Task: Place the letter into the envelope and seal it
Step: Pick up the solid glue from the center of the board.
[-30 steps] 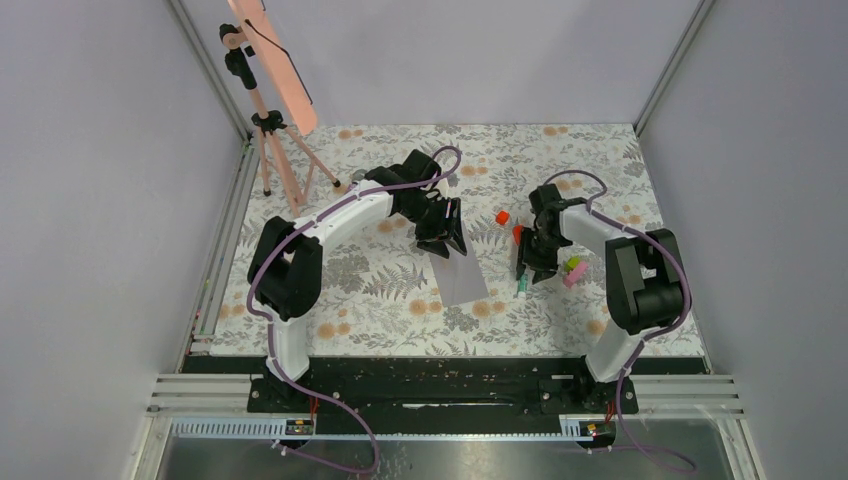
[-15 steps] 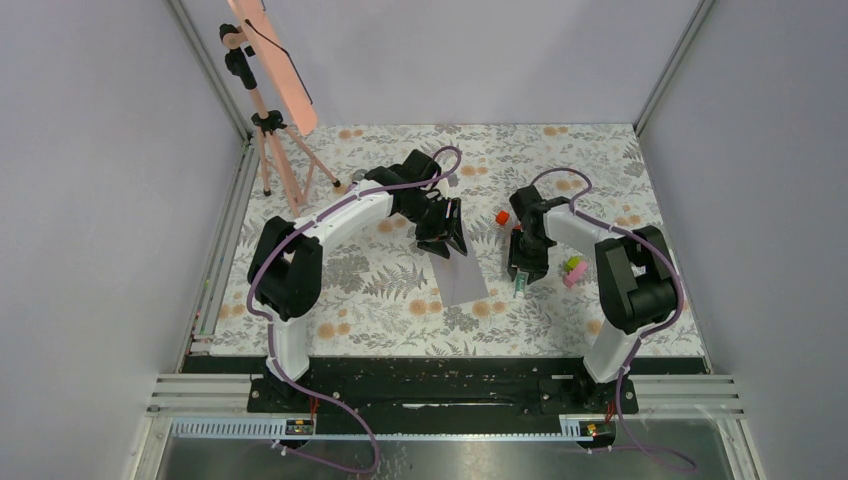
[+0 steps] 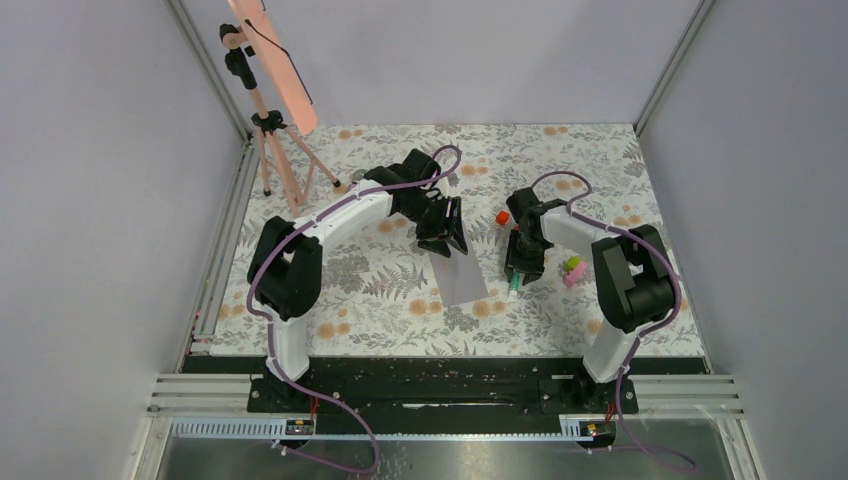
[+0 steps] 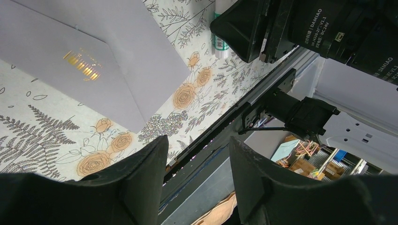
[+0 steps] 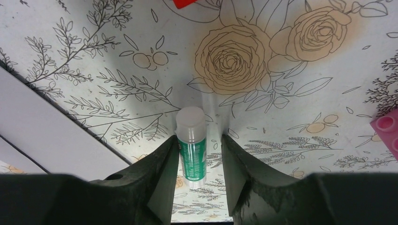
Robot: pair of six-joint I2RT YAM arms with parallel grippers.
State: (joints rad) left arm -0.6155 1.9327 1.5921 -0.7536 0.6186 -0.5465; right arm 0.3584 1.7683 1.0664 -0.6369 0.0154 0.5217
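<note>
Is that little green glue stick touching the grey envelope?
Apart. The left wrist view shows a strip of flowered tablecloth between the glue stick and the nearest corner of the envelope.

The envelope [image 3: 464,280] lies flat near the middle of the worktop [image 3: 380,290], with the left gripper [image 3: 447,243] at its far edge. Just right of it lies the glue stick [image 5: 191,147], between the right gripper's [image 3: 518,270] fingers [image 5: 155,187]. A small block [image 3: 502,217] sits behind the stick, a studded toy brick [image 3: 572,274] to its right, and a tripod [image 3: 272,150] at the far left corner.
</note>
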